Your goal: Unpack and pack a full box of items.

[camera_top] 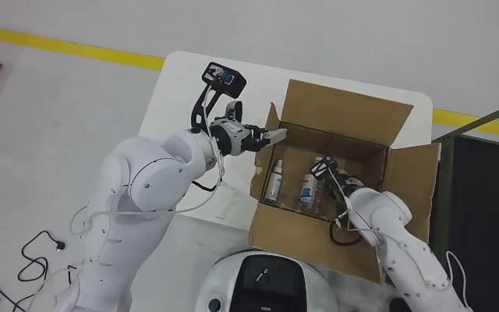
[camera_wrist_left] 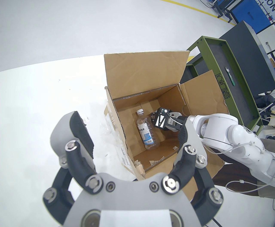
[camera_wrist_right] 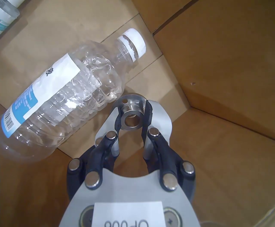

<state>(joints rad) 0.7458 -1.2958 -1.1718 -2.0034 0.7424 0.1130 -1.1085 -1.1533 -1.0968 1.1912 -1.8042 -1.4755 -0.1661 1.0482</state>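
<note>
An open cardboard box (camera_top: 343, 111) stands on the white table (camera_top: 187, 93). A spray bottle and a clear water bottle with a white cap lie on its floor, the first by the left wall and the other beside it. My right gripper (camera_top: 324, 165) is down inside the box (camera_wrist_right: 214, 150), shut on a small metal ring (camera_wrist_right: 131, 117), right beside a bottle (camera_wrist_right: 64, 101). A second bottle (camera_wrist_right: 6, 13) shows at the corner. My left gripper (camera_top: 273, 134) hovers open and empty over the box's left flap; in its own view the gripper (camera_wrist_left: 135, 133) looks down on a bottle (camera_wrist_left: 146, 131) and the right gripper (camera_wrist_left: 160, 121).
A green-framed dark cart (camera_wrist_left: 236, 64) stands close past the box's right side (camera_top: 468, 164). Bare table lies left of the box. The box's flaps (camera_wrist_left: 141, 71) stand up around the opening.
</note>
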